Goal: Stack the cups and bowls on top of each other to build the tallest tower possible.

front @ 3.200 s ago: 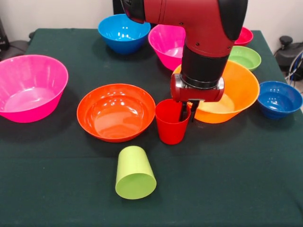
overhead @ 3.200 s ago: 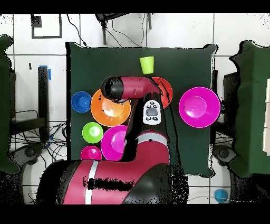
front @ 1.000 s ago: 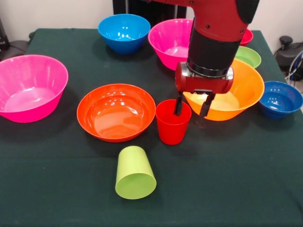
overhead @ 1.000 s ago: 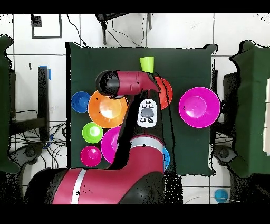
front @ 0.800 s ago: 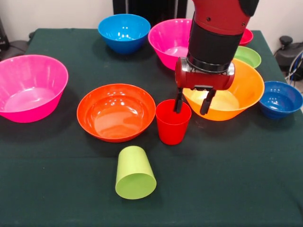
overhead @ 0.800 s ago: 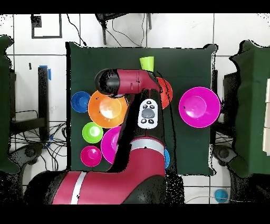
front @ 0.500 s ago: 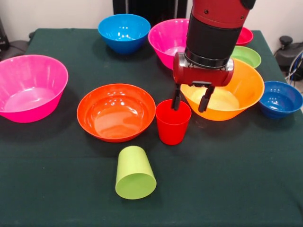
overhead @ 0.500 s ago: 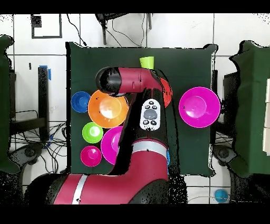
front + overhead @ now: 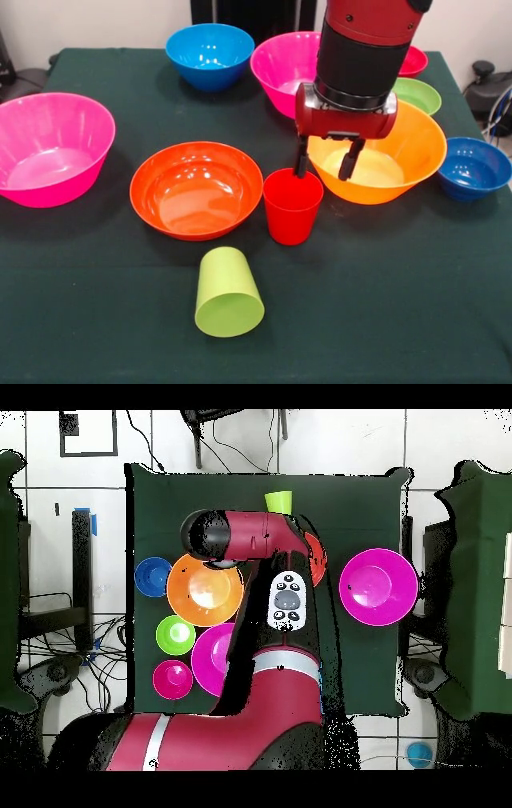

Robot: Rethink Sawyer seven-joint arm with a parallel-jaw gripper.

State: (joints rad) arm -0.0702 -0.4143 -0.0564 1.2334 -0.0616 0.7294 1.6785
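- Front view, going left to right: a big pink bowl (image 9: 50, 148) sits alone at 9 o'clock on the table (image 9: 384, 320).
- Light blue bowl (image 9: 210, 54) stands at 11 o'clock; the red-orange bowl (image 9: 196, 189) sits near centre, empty.
- Lime cup (image 9: 228, 293) lies tipped on its side at 6 o'clock, apart from everything.
- Red cup (image 9: 292, 205) stands upright at centre, between the red-orange and orange bowls, smooth and tapered.
- Gripper (image 9: 324, 164) hangs spread open just above the red cup's rim, one finger over its mouth, grasping nothing.
- Second pink bowl (image 9: 286, 70) at 12 o'clock is partly hidden by the arm.
- Orange bowl (image 9: 408, 148), at 2 o'clock, holds nothing I can see.
- Green bowl (image 9: 418, 95), magenta bowl (image 9: 414, 61) and dark blue bowl (image 9: 472, 166) sit singly at right.
- My judgement: no tower yet; nothing is stacked, so all of the work remains.
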